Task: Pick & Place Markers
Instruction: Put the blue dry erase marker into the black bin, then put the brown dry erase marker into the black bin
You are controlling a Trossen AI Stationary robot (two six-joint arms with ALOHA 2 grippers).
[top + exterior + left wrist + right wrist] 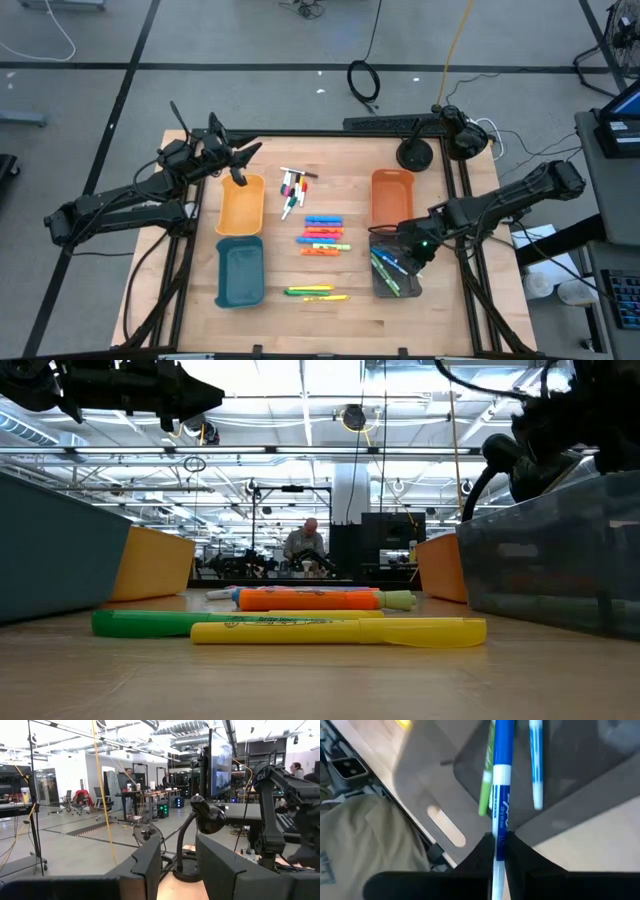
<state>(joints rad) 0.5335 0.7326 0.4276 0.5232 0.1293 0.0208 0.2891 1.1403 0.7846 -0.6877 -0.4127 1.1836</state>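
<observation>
My right gripper (415, 252) hangs over the grey tray (410, 290) at the right front, shut on a white marker with a blue cap (500, 790). A green marker (485, 785) and a white-and-blue one (536, 765) lie in that tray. Thin pens (292, 188), a group of highlighters (325, 236) and a green and two yellow ones (316, 292) lie flat on the wooden table; the low view shows a yellow one (340, 631) nearest. My left gripper (238, 172) waits open above the far end of the yellow tray (241, 208), nothing between its fingers (145, 865). My right gripper pinches the marker's white body (499, 827) between its two fingers, behind the blue cap. The fingers slant down from above, and the marker lies across them. Its cap end (503, 740) points up; whether the other end touches the tray I cannot tell.
A teal tray (240, 272) stands at the left front and an orange tray (392, 195) at the right back. A black gooseneck stand (415, 152) sits on the table's far edge. Bare wood shows along the near edge.
</observation>
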